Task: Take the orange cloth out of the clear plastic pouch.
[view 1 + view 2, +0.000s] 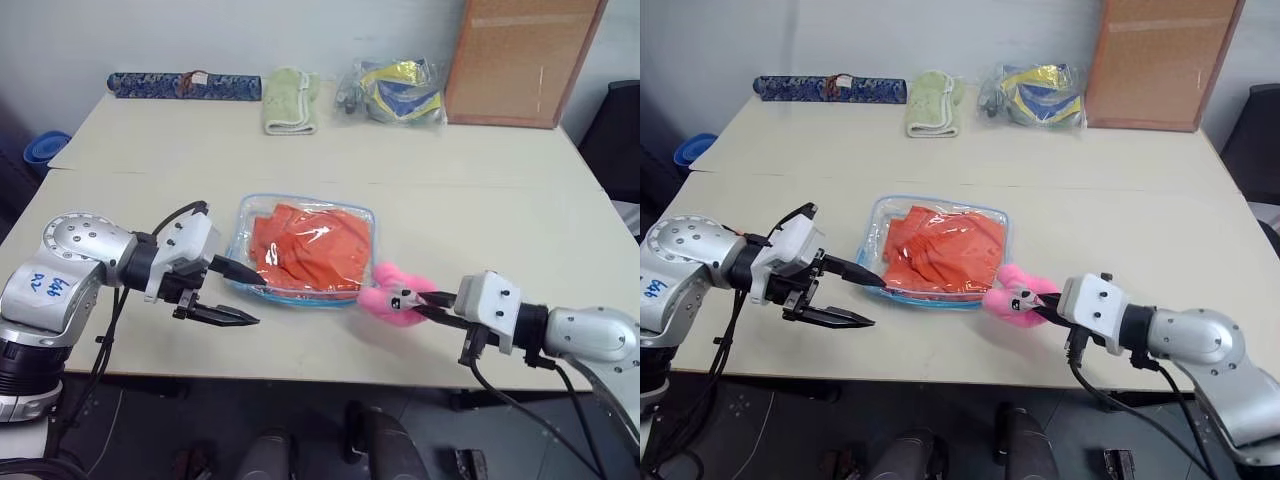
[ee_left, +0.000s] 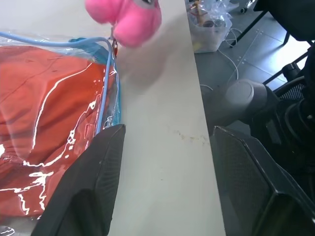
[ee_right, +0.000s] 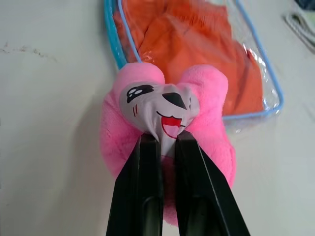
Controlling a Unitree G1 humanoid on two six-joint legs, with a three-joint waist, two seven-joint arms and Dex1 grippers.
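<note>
In the head camera's left eye view, the clear plastic pouch [image 1: 305, 250] lies flat on the pale table [image 1: 480, 190] at the centre of the frame, with the orange cloth [image 1: 310, 248] folded inside it. The left gripper [image 1: 232, 292] comes in from the lower left with its two black fingers spread apart, the upper one hovering above the pouch's near left corner and the lower one hanging over bare table. At lower right, the right gripper [image 1: 425, 301] is pinched onto the pink plush charm [image 1: 395, 295] that sits at the pouch's near right corner. Along the far edge of the table, at the top of the frame, lie a dark blue patterned roll [image 1: 185, 85], a pale green cloth [image 1: 292, 100], a clear bag of yellow-and-blue stuff [image 1: 395, 92], and a brown board [image 1: 520, 60] leaning upright at upper right. The right eye view shows the same layout. In the left wrist view, the open fingers [image 2: 88, 196] rise from the bottom, one over the pouch's blue edging and the cloth, the other out past the table's edge; the charm sits at the top. In the right wrist view, the two fingers [image 3: 142, 196] stand close together, nipping the charm's grey printed face, with the pouch and cloth just beyond it in the upper half.
</note>
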